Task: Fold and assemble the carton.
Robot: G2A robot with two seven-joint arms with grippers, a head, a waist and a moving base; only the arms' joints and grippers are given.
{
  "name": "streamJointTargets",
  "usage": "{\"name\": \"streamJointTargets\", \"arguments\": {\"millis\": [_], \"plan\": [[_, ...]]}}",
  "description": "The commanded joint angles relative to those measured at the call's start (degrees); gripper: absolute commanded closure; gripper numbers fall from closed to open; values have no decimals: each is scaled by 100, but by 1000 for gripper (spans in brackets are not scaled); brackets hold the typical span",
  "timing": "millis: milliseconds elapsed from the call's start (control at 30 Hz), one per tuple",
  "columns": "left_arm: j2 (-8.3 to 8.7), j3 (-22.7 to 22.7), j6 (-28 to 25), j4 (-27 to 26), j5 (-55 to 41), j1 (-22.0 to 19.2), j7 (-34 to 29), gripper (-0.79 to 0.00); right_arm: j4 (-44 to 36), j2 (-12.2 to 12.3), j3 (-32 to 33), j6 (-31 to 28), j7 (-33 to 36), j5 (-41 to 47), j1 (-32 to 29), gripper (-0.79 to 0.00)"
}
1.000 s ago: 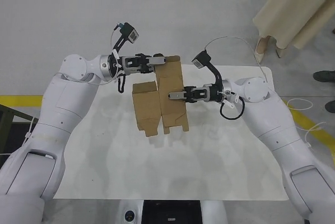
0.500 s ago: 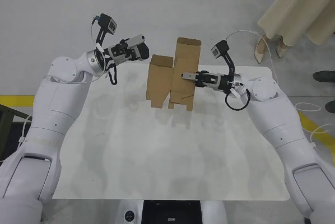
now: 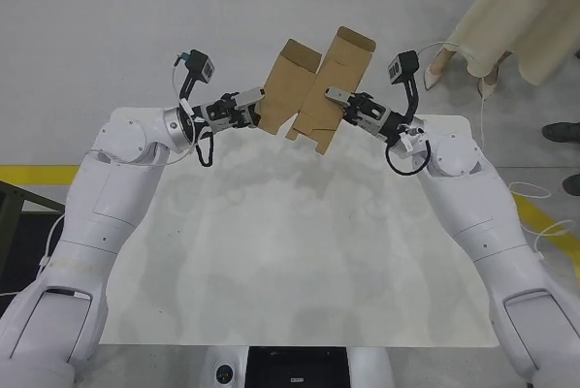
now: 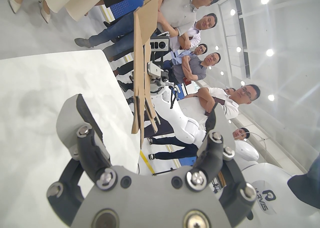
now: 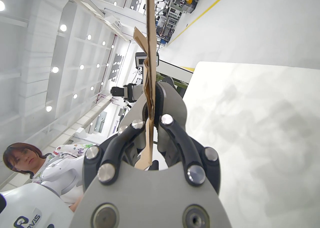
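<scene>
A flattened brown carton point(image 3: 314, 85) hangs tilted in the air over the table's far edge. My right gripper point(image 3: 335, 95) is shut on its right panel; in the right wrist view the cardboard point(image 5: 150, 38) runs edge-on between the closed fingers point(image 5: 160, 98). My left gripper point(image 3: 258, 99) is open just beside the carton's left edge. In the left wrist view the carton point(image 4: 139, 76) stands edge-on a little beyond the spread fingers point(image 4: 83, 113), in line with the gap between them. The right gripper point(image 4: 156, 73) shows behind it.
The white table point(image 3: 300, 262) lies below both arms with nothing on it. Its far edge runs under the carton. A yellow floor line point(image 3: 18, 173) shows on both sides of the table.
The right arm has lifted the carton a little higher and carried it to the far edge, tilting it. The left gripper left the carton's top edge, swung out, then came back beside its left edge.
</scene>
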Motion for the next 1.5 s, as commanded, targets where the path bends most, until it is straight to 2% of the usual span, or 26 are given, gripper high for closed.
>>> {"name": "streamJointTargets", "arguments": {"millis": [0, 33, 67, 100, 133, 167, 200, 767, 800, 833, 867, 1033, 1167, 1467], "plan": [[-3, -7, 52, -57, -22, 33, 18, -785, -60, -3, 16, 28, -44, -67, -23, 0], [-5, -12, 66, -90, -38, 51, 16, -785, -84, -5, 27, 45, -77, -102, -40, 0], [-6, -20, 86, -114, -53, 67, 22, -711, -111, -6, 39, 59, -111, -128, -60, 0], [-6, -27, 102, -140, -67, 81, 19, -449, -138, -8, 51, 71, -141, -149, -81, 0], [-6, -36, 120, -155, -74, 96, 20, -240, -168, -10, 61, 82, -161, -170, -102, 0], [-6, -45, 150, -170, -92, 109, 21, -92, -192, -12, 73, 100, -180, -179, -121, 0], [-8, -53, 183, -183, -117, 125, 24, 0, -218, -14, 86, 116, -198, -190, -138, 0], [-6, -207, 407, -347, -248, 288, -51, 0, -407, -60, 241, 199, -217, -372, -292, 0], [-4, -215, 421, -348, -231, 294, -50, 0, -411, -63, 249, 207, -212, -374, -297, -83], [-2, -223, 439, -348, -212, 300, -46, 0, -407, -66, 259, 222, -214, -371, -307, -354], [-1, -233, 455, -349, -202, 306, -47, 0, -402, -67, 276, 235, -228, -372, -317, -785], [37, -321, 652, -261, -43, 247, -211, 0, -427, -24, 493, 293, -109, -352, -349, -785], [97, -460, 850, -83, -22, 131, -680, 0, -431, 52, 685, 296, 593, -247, -388, -785], [249, -628, 1014, 259, -83, -76, -2559, 0, -156, 201, 1027, 184, 2291, 174, -448, -785]]}}
